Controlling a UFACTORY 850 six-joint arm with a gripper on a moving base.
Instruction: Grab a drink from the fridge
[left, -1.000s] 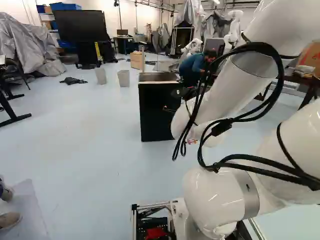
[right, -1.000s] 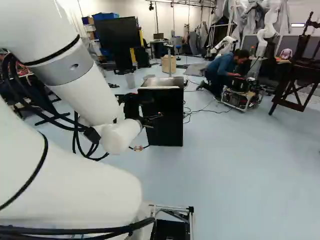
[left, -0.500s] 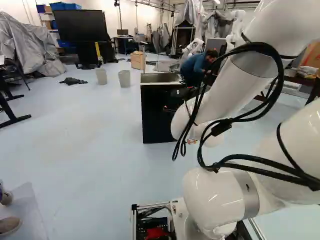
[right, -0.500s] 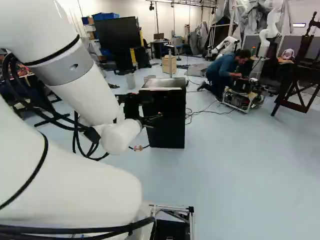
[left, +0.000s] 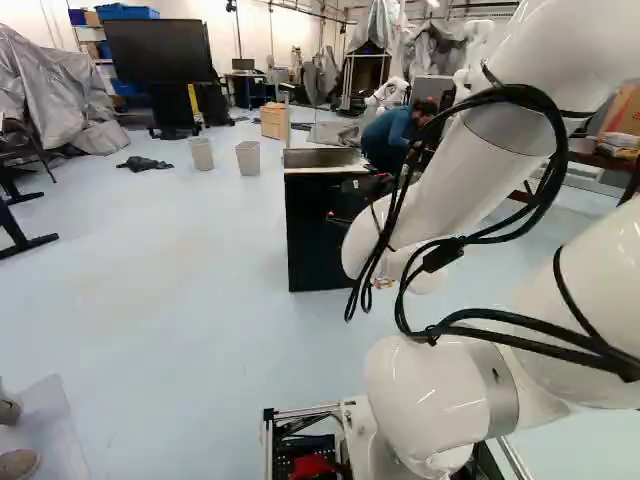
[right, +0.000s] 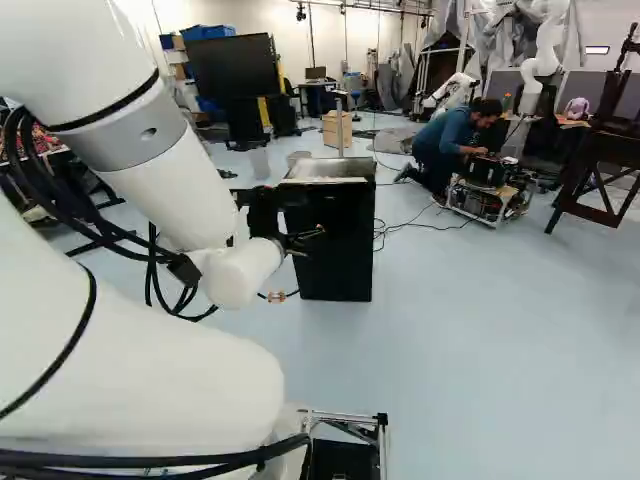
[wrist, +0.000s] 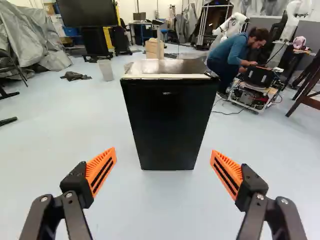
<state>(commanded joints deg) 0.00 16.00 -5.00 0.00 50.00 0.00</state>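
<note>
Ahead of the end effector (right: 307, 240): black fridge (wrist: 167, 120), door closed, upright on floor (wrist: 165, 212), apart from orange pads (wrist: 101, 171). Fingers wide.

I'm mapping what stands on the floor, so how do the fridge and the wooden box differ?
The fridge has a black front and a silvery top; the wooden box is pale brown. The fridge stands ahead of the open gripper; the wooden box is farther off, beyond the fridge. The fridge looks bigger than the wooden box, partly from being nearer. Both are boxy and stand on the floor.
</note>
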